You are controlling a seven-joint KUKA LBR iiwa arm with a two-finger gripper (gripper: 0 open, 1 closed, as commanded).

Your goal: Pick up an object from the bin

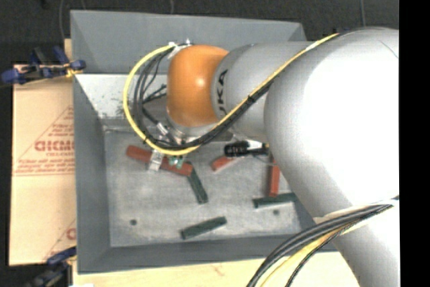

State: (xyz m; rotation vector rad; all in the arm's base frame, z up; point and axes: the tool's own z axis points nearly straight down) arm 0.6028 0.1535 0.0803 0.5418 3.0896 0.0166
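The gripper [160,160] is low over the upper left of the bin [91,171], under the arm's orange cover [193,84]. Whether it is open or closed cannot be told (the wrist and cables hide most of it). It sits over one red-brown stick on the floor, which shows at its left [138,153] and at its right [179,169]. A dark green stick [198,189] lies just below, and another green stick [203,228] lies well apart, near the front wall.
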